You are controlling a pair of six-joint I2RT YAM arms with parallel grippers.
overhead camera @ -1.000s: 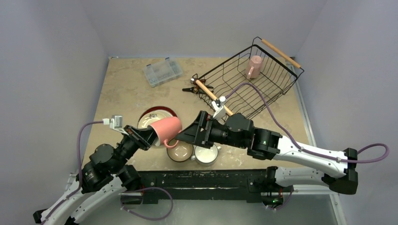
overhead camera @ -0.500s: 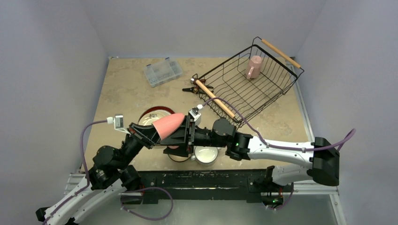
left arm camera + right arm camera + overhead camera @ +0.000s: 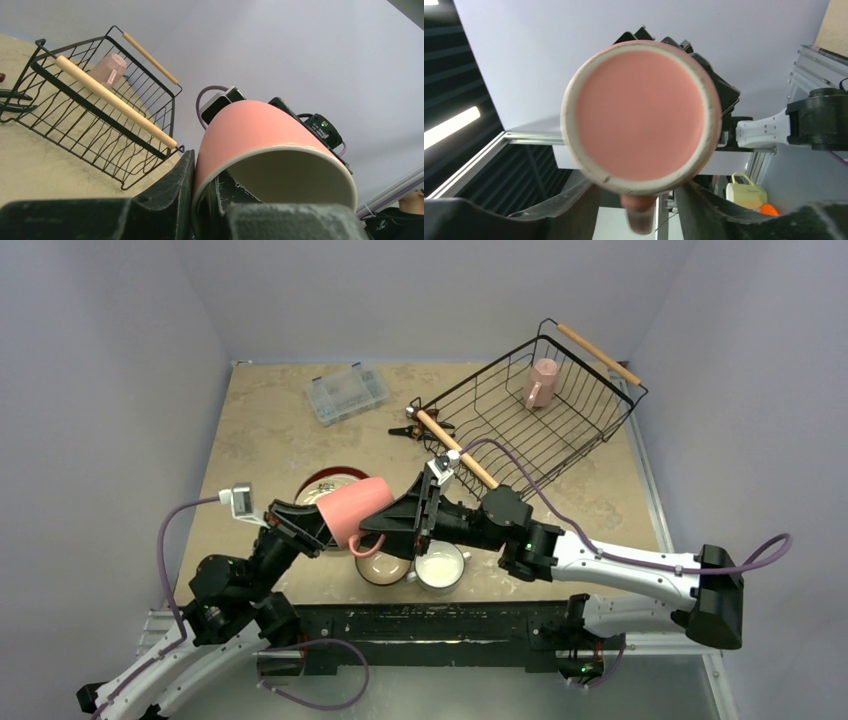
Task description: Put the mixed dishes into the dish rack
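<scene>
Left gripper [image 3: 322,528]: pinching rim of glossy pink ceramic mug [image 3: 352,507], above bench;
Right gripper [image 3: 380,530]: half open at mug's base;
Black wire dish rack [image 3: 530,435]: far-right corner

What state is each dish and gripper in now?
Held pink mug: in the air, tilted.
Left gripper: shut on its rim.
Right gripper: open, at its base.
Second pink mug: in the dish rack.
Brown-rimmed bowl: upright, empty.
White cup: upright, empty.
</scene>
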